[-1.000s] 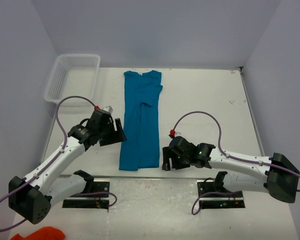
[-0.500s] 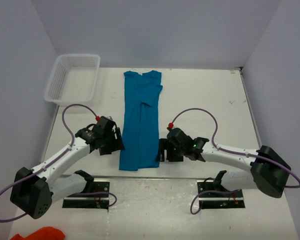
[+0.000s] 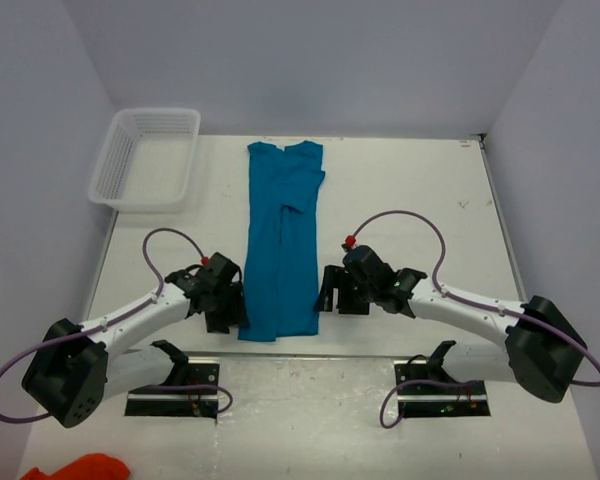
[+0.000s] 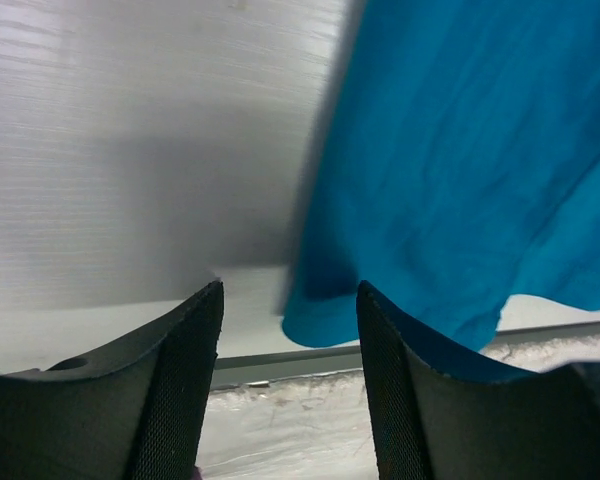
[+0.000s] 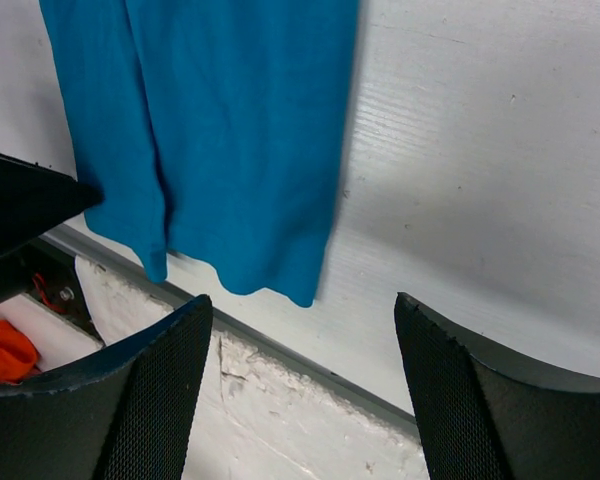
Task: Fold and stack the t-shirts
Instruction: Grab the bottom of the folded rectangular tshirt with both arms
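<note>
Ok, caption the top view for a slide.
Left pincer and right pincer, both open, flank the near hem of a folded teal t-shirt; basket far left.

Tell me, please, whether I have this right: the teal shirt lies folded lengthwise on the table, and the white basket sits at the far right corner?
Not quite. The basket sits at the far left corner, not the right, as the top view shows. The rest holds: the shirt lies folded lengthwise.
</note>
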`<move>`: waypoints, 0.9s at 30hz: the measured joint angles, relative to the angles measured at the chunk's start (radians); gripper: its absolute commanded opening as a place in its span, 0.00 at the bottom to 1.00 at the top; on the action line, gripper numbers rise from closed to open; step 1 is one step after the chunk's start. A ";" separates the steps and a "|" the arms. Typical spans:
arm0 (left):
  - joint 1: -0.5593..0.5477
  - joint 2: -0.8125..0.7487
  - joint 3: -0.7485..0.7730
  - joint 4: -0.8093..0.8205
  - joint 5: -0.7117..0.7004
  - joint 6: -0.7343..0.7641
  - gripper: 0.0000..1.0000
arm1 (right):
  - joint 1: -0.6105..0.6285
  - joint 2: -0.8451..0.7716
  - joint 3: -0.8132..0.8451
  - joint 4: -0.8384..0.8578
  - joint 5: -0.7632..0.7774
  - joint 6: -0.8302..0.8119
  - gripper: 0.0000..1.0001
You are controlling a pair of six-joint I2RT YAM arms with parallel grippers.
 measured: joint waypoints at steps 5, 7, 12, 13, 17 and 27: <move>-0.061 -0.003 -0.017 0.056 0.045 -0.045 0.56 | 0.000 0.016 0.000 0.007 -0.001 0.000 0.75; -0.078 0.000 -0.024 0.082 0.063 -0.062 0.56 | 0.000 0.018 0.000 0.014 -0.002 0.001 0.75; -0.097 0.012 -0.037 0.139 0.109 -0.091 0.55 | 0.000 0.020 0.000 0.027 -0.003 0.007 0.75; -0.098 0.014 -0.038 0.145 0.114 -0.095 0.54 | 0.000 0.020 -0.001 0.029 -0.004 0.008 0.75; -0.100 0.014 -0.048 0.162 0.129 -0.104 0.49 | 0.000 0.026 -0.011 0.041 -0.008 0.015 0.75; -0.114 -0.022 -0.060 0.142 0.135 -0.113 0.54 | 0.000 0.104 -0.036 0.083 -0.048 0.038 0.74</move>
